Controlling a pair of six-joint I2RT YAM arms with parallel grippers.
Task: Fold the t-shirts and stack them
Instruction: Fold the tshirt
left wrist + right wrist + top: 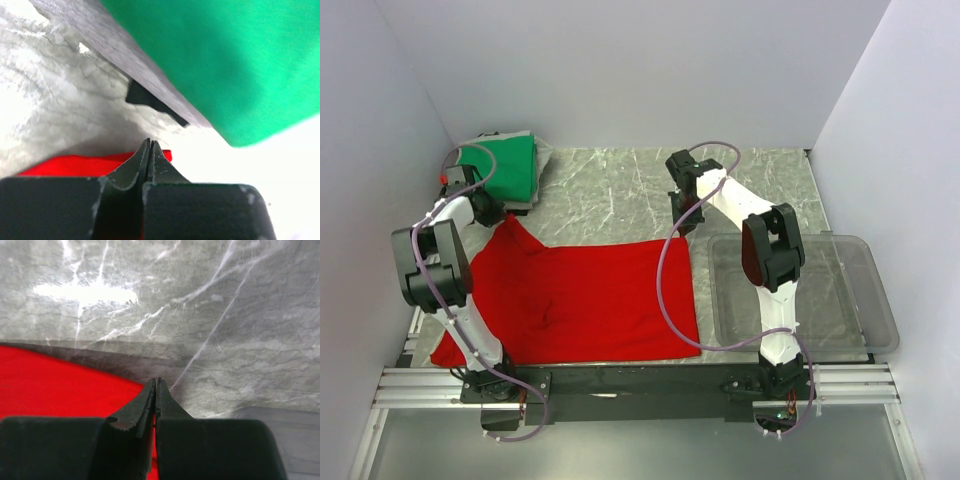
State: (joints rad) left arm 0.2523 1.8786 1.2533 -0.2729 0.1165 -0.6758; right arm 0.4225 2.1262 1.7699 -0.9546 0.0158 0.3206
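Note:
The red t-shirt (580, 295) lies spread flat on the marble table, its far left corner pulled into a peak. My left gripper (492, 213) is shut on that corner; the left wrist view shows its closed fingertips (149, 142) with red cloth (65, 164) around them. My right gripper (680, 225) is shut on the shirt's far right corner; the right wrist view shows its closed tips (156, 381) with red cloth (55, 390) beside and between them. The green t-shirt (505, 165) lies folded at the back left, also in the left wrist view (225, 60).
A clear plastic bin (880, 310) stands at the right, under the right arm. A grey layer (125, 50) lies under the green shirt. White walls close in the table on the left, back and right. Bare marble (610, 195) lies behind the red shirt.

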